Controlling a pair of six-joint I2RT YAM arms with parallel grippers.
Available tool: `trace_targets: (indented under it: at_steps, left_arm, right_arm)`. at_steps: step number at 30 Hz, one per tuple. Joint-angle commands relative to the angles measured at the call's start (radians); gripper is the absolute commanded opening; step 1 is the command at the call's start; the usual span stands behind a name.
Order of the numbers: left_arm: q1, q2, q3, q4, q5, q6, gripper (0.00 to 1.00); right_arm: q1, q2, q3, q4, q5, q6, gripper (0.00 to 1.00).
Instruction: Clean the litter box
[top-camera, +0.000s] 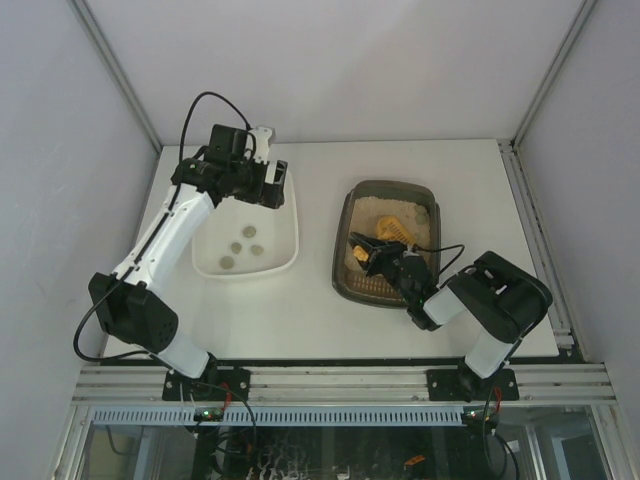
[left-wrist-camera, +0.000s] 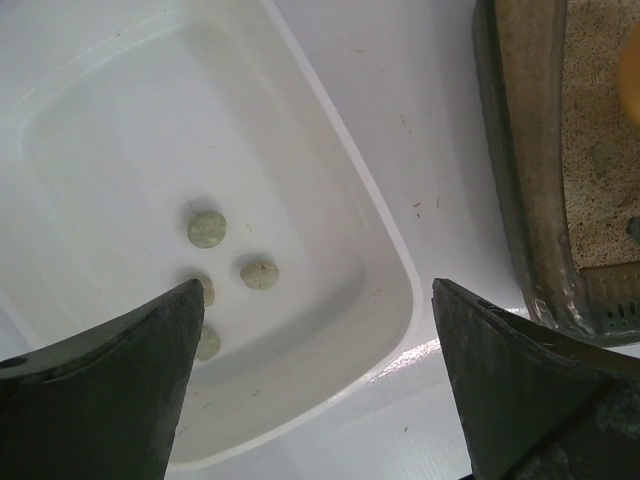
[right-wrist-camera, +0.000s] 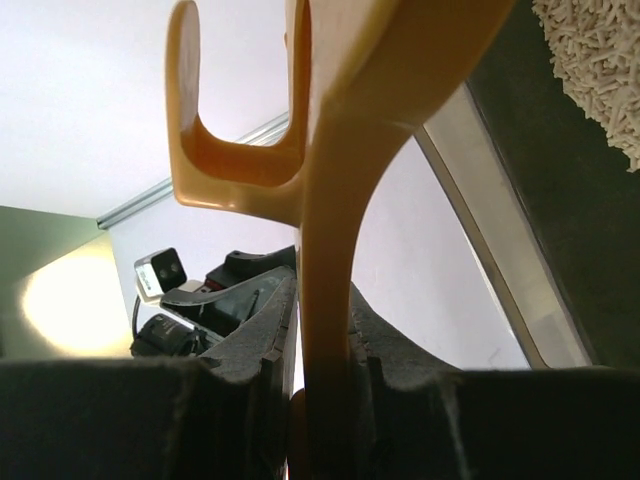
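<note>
litter box (top-camera: 340, 265) sits on the table (top-camera: 320, 330) just right of the white tray (top-camera: 292, 255): dark brown-grey rounded plastic, ribbed rim, pale sandy litter inside. i judge it stiff and bottom-heavy, its loose fill apt to shift if tipped, so the rim is where i'd hold it. my right gripper (top-camera: 372, 256) is clamped on the handle of the yellow scoop (top-camera: 392, 232) over it; my left gripper (top-camera: 272, 188) gapes wide above the white tray.

You see a white surface (top-camera: 320, 320) boxed in by pale walls (top-camera: 340, 60), aluminium posts (top-camera: 115, 70) at its far corners, an aluminium rail (top-camera: 340, 383) along its near edge.
</note>
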Motion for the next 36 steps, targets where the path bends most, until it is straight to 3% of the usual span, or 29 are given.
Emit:
trace_targets:
  at_steps: [1,14,25,36]
  left_arm:
    - [0.000,-0.056,-0.021,0.037,-0.018,0.004,1.00]
    - [0.000,-0.020,0.008,0.009,0.007,0.025,1.00]
    - [0.000,0.016,0.021,0.016,0.015,0.015,1.00]
    - [0.000,0.014,0.020,0.016,0.012,0.016,1.00]
  right_arm:
    - [-0.023,-0.035,0.030,0.083,0.012,0.309,0.00]
    - [-0.167,-0.059,0.094,-0.106,-0.164,0.236,0.00]
    - [-0.265,-0.003,0.228,-0.281,-0.404,0.150,0.00]
    - [-0.273,-0.022,0.246,-0.383,-0.426,0.115,0.00]
